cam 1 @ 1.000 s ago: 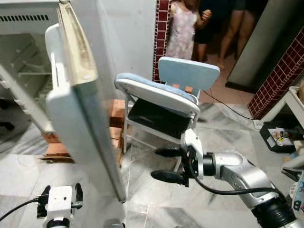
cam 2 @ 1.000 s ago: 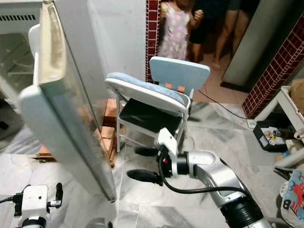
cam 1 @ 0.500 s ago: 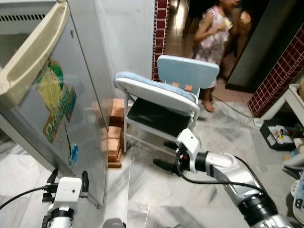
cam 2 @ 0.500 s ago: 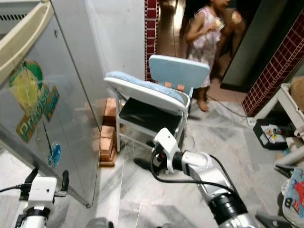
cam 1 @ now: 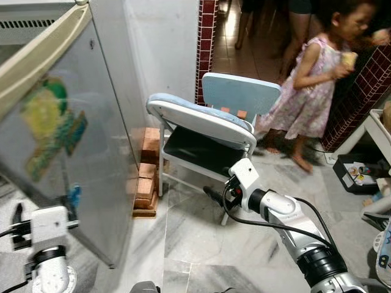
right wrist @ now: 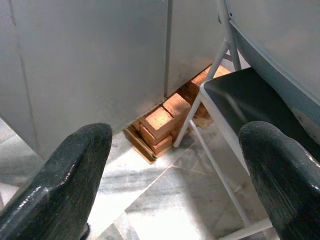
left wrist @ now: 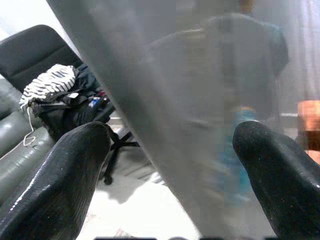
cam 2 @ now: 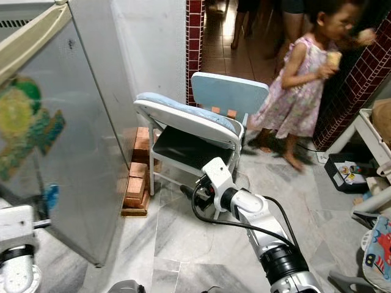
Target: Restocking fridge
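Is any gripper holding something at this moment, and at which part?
No. The left gripper is open in front of the fridge door, near its edge; the right gripper is open and empty.

Folding chair (cam 1: 208, 131) beside stacked bricks (cam 1: 146, 177), a person (cam 1: 311, 104) behind.

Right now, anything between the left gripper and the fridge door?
Nothing visible. The left gripper, fingers open, sits right at the edge of the fridge door, which runs between its fingers in the left wrist view. Whether it touches the door is unclear.

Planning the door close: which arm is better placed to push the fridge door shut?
Probably the left. The left gripper is open in front of the fridge door, near its edge; the right gripper faces the bricks beside the chair.
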